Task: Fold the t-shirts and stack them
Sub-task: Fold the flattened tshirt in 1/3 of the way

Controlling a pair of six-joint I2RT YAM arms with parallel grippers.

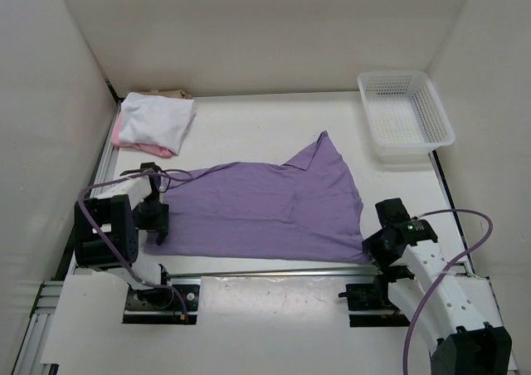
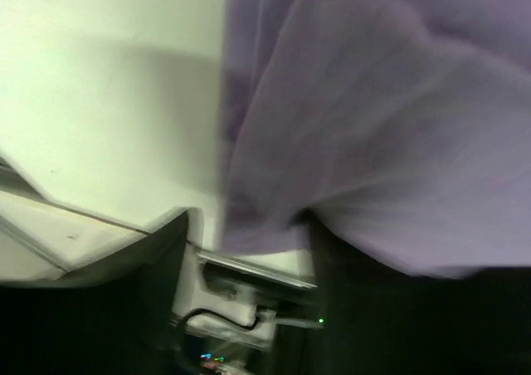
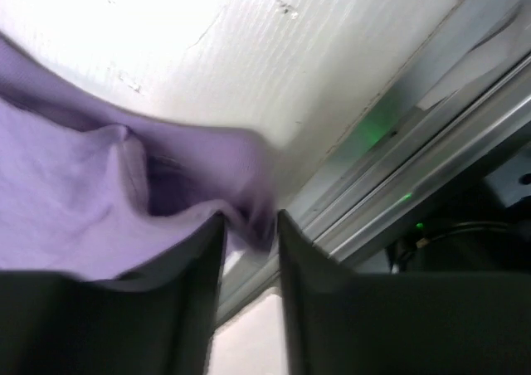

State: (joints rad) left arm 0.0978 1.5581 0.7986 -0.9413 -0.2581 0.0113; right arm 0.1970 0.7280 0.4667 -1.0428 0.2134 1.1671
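Observation:
A lavender purple t-shirt [image 1: 265, 209] lies spread flat across the middle of the table. My left gripper [image 1: 156, 230] is at its left edge. In the blurred left wrist view the left gripper [image 2: 249, 226] has its jaws wide apart, the shirt's hem [image 2: 257, 226] hangs between them and cloth drapes over the right finger [image 2: 373, 309]. My right gripper [image 1: 371, 246] is at the shirt's near right corner. Close up, the right gripper [image 3: 250, 221] shows a gap between its fingers, with a bunched purple fold [image 3: 241, 192] loose at the tips. A folded white t-shirt [image 1: 153, 118] tops a pink one [image 1: 153, 149] and a tan one [image 1: 170, 94] at the back left.
A white plastic mesh basket [image 1: 405, 114] stands at the back right. White walls close in the table on three sides. A metal rail [image 1: 265, 271] runs along the near edge just below the shirt, between the two arm bases.

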